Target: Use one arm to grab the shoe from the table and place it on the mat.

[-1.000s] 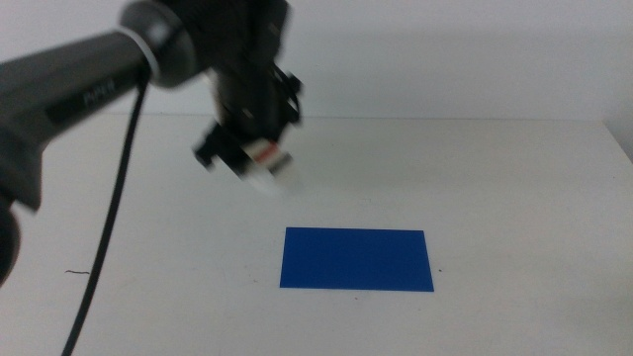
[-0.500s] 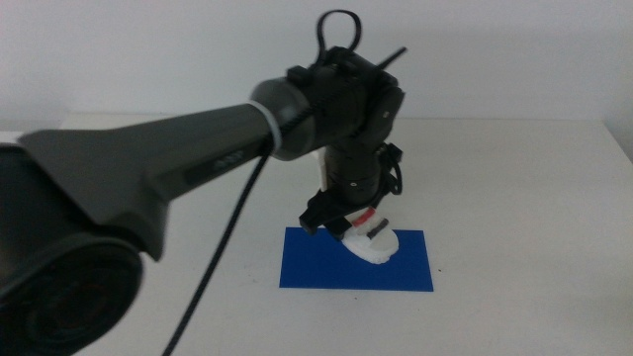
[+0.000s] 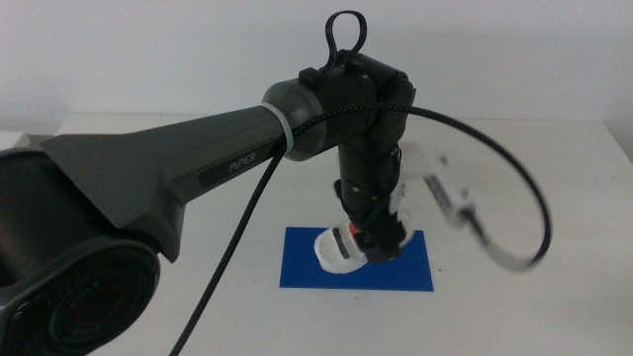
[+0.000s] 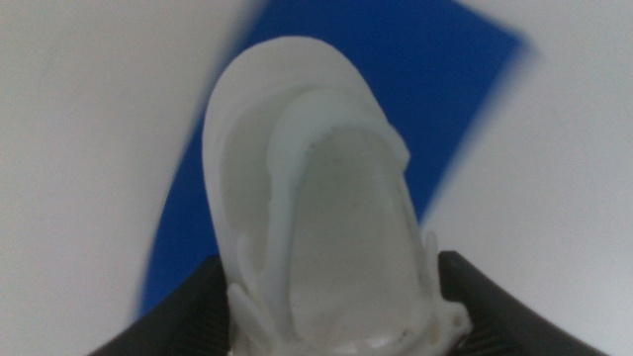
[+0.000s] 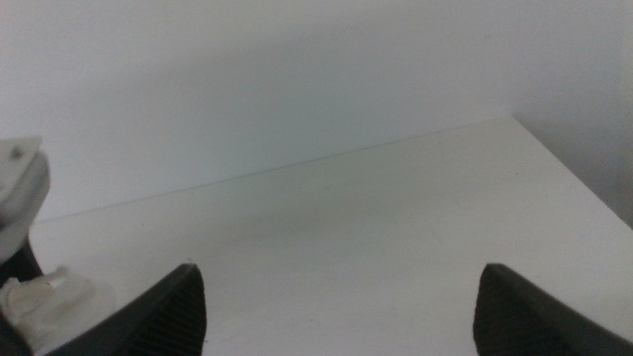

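Shoe is clamped between the jaws of the left gripper, opening facing the wrist camera, directly over the blue mat; contact with the mat cannot be confirmed. Left arm reaches in from the left across the white table. Right gripper waits over bare table, jaws wide apart, holding nothing.

Shoe over the mat on the table, left gripper above it
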Robot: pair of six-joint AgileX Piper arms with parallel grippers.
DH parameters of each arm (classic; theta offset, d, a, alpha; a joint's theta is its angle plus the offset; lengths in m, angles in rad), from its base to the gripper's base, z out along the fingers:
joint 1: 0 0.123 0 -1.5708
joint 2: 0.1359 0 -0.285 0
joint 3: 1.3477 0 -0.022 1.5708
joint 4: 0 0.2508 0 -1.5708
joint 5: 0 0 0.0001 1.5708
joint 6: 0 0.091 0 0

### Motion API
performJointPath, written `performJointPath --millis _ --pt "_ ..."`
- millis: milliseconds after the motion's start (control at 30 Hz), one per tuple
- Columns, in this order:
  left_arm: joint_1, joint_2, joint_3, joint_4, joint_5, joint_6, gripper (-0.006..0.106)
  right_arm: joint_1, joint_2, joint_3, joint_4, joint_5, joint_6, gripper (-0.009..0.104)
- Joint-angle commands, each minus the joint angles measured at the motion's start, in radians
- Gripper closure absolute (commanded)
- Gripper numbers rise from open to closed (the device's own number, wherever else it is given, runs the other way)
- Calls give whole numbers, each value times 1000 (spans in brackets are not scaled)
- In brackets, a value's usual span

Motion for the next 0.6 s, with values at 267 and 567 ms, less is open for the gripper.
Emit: performJointPath --millis 267,567 --pt "1 21 -1 -42 14 483 102 2 -5 2 -6 -10 -2 16" --pt "59 58 -3 -134 8 526 102 2 -5 2 -6 -10 -2 16"
